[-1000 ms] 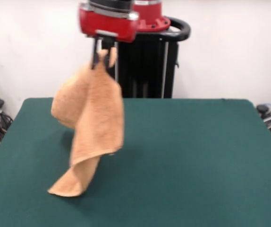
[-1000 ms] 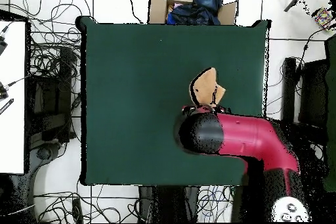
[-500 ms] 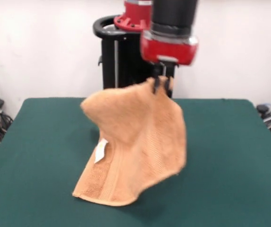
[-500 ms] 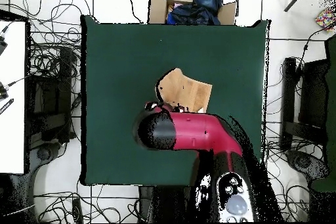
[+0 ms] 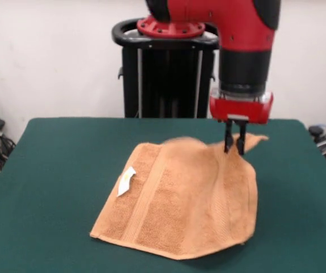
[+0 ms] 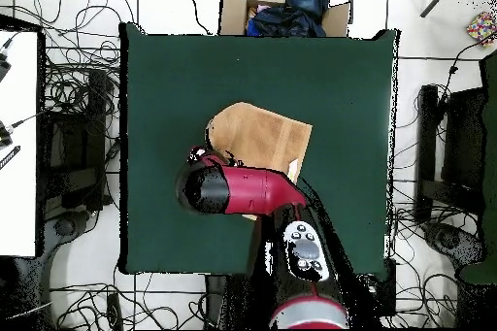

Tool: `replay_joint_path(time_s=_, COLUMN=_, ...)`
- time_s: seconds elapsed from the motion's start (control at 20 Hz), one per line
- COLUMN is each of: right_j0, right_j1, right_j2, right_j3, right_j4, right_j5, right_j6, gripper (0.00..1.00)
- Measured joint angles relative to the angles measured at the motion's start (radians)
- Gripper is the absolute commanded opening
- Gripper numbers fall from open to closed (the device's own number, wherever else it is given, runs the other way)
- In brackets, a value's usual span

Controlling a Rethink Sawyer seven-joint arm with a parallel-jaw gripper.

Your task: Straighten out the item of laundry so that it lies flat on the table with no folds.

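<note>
The gripper (image 5: 234, 149) is pinching one corner of the orange-tan towel (image 5: 180, 207), fingers pressed together on the cloth, w/ a small tip of that corner sticking out past them toward the pic's right. The red-and-black arm (image 5: 242, 51) is reaching down to that corner in front of the black pedestal (image 5: 166, 74).

Most of the towel is lying spread on the green table (image 5: 49, 170), roughly at the table's middle in the overhead view (image 6: 267, 138). Only the pinched corner is lifted, so the cloth is sloping up from the table toward the gripper, and the side below the gripper is hanging in a soft drape, not flat.

In the front view a smoother woven band (image 5: 149, 196) is running across the towel parallel to its left edge. A small white tag (image 5: 126, 181) is sitting just beside that band, near the towel's left edge.

In the overhead view the arm (image 6: 233, 189) is covering the towel's lower part; the gripper itself is hidden under it there. A cardboard box (image 6: 281, 9) holding dark cloth is sitting on the floor just past the table's top edge.
</note>
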Motion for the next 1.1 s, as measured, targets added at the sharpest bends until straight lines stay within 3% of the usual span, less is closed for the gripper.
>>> replay_joint_path(time_s=0.05, right_j0=-0.004, right_j1=0.021, right_j2=0.006, right_j3=0.009, right_j4=0.016, right_j5=-0.017, right_j6=0.002, gripper=0.0)
replay_joint_path(time_s=0.1, right_j0=-0.025, right_j1=0.062, right_j2=0.032, right_j3=0.028, right_j4=0.041, right_j5=-0.047, right_j6=0.002, gripper=1.0)
replay_joint_path(time_s=0.35, right_j0=-0.075, right_j1=0.093, right_j2=0.084, right_j3=0.057, right_j4=0.057, right_j5=-0.072, right_j6=0.002, gripper=1.0)
replay_joint_path(time_s=0.85, right_j0=-0.292, right_j1=0.124, right_j2=0.262, right_j3=0.1, right_j4=0.068, right_j5=-0.082, right_j6=0.002, gripper=1.0)
replay_joint_path(time_s=1.1, right_j0=-0.304, right_j1=0.117, right_j2=0.261, right_j3=0.095, right_j4=0.067, right_j5=-0.081, right_j6=0.002, gripper=1.0)
